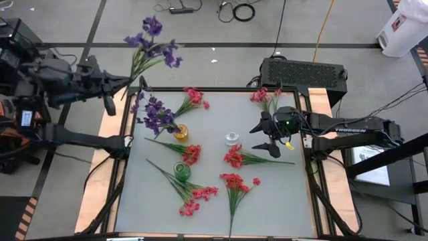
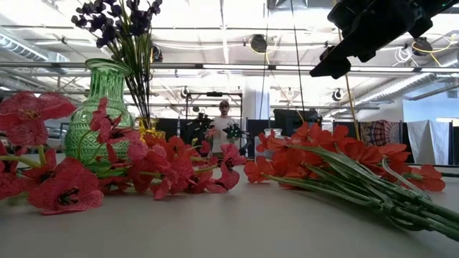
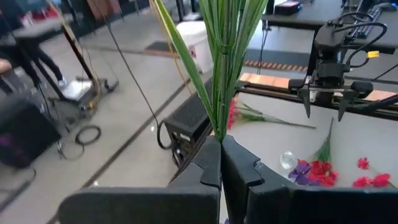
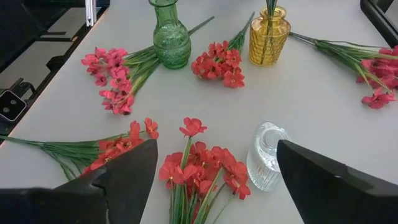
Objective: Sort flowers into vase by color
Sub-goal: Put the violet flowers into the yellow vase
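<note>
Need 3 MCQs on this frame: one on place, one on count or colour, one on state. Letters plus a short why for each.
1. Where is the purple sprig that the left gripper holds?
A. Lying in the table's middle
B. Held out past the table's far left corner
C. Standing in the green vase

2. How many vases stand on the table?
A. One
B. Two
C. Three

3. How do the right gripper's jaws stand?
A. Open, empty, above a red sprig and the clear vase
B. Shut on a red sprig
C. Shut on the clear vase

Answers:
1 B: the high view shows the blossoms over the floor beyond the table frame.
2 C: a yellow vase, the clear one and a green vase.
3 A: the right wrist view shows the jaws wide apart with nothing between them.
</note>
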Motion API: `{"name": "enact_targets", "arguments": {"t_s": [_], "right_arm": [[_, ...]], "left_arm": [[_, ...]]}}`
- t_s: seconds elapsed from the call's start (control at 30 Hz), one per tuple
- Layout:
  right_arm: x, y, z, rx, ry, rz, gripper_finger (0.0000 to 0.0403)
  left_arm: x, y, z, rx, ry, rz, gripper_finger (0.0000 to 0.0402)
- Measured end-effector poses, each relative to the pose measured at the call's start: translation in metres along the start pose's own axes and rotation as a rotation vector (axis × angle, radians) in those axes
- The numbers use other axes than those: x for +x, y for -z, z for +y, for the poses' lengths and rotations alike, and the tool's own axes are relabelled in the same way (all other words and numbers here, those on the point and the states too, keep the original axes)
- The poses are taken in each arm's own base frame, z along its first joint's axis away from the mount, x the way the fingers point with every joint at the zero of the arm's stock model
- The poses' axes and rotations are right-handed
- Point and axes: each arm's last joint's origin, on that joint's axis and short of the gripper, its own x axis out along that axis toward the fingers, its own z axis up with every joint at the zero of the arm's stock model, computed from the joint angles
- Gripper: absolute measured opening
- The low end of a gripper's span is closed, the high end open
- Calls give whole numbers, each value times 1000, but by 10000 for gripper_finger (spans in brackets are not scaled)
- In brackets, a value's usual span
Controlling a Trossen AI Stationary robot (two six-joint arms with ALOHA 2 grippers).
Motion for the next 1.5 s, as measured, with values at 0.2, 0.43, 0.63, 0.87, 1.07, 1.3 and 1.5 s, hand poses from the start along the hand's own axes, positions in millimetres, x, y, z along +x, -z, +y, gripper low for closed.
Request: {"name": "enact_targets", "arguments": {"t_s": [0.2,0.43,0.63,0.87,1.07,1.3,1.5], "right_arm": [[0,0,0,0,0,0,322],[0,0,0,0,0,1,322],[0,0,0,-1,1,-3,322],[10,2,-3,7,-1,23,322],[30,11,-8,34,-9,113,322],[54,20,-14,49,-15,168,322],[63,16,-17,26,-11,110,322]], "left_arm": [[7,33,-4,74,-35,-211,1],[16,67,-5,72,-165,-364,1],[30,86,-7,28,-184,-402,1],[63,91,-10,8,-151,-477,1],[99,91,-8,-90,-126,-445,1],[144,94,-7,-217,-20,-355,1],[177,101,-11,-264,35,-269,1]]}}
